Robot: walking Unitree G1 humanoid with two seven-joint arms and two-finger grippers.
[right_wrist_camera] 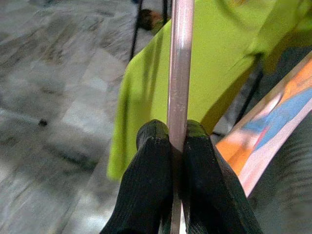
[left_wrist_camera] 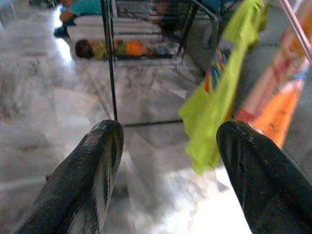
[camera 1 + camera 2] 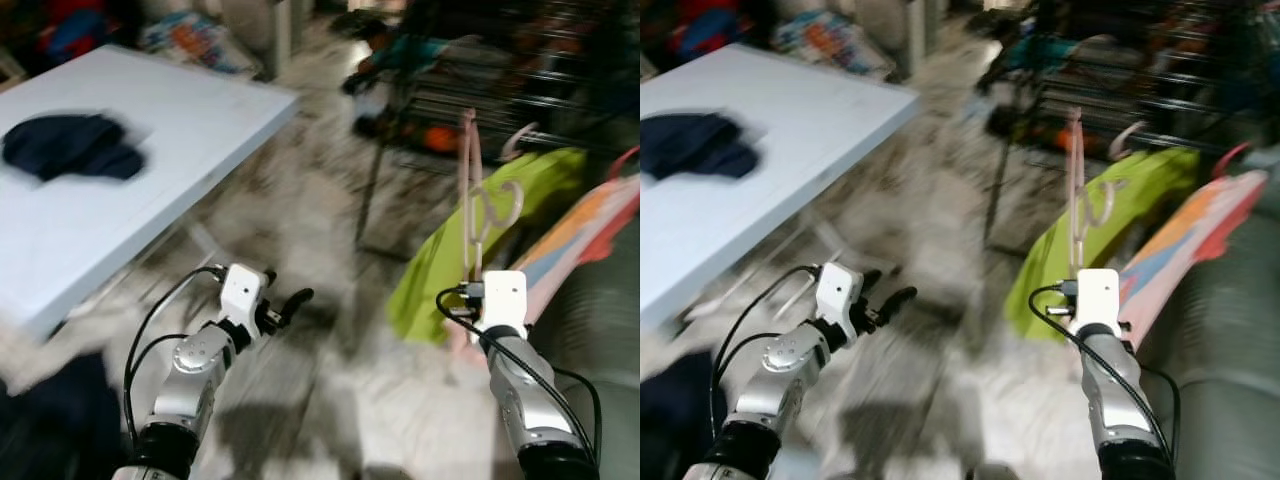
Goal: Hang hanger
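A pale pink hanger (image 3: pixel 470 190) stands upright in front of me, its hook (image 3: pixel 505 205) curling beside the bar. My right gripper (image 1: pixel 171 141) is shut on the hanger's pink bar (image 1: pixel 179 68), which runs up between the two black fingers. The right arm (image 3: pixel 510 350) holds it at the lower right, before a dark clothes rack (image 3: pixel 480 90). A lime green garment (image 3: pixel 480 230) and an orange-blue one (image 3: pixel 590 225) hang off the rack. My left gripper (image 2: pixel 168 146) is open, low at the left over the marble floor (image 3: pixel 300 200), holding nothing.
A white table (image 3: pixel 180 130) stands at the left with a dark blue garment (image 3: pixel 70 145) on it. Cluttered shelves and bags fill the back. A grey sofa edge (image 3: pixel 600 320) lies at the right. The head views are blurred.
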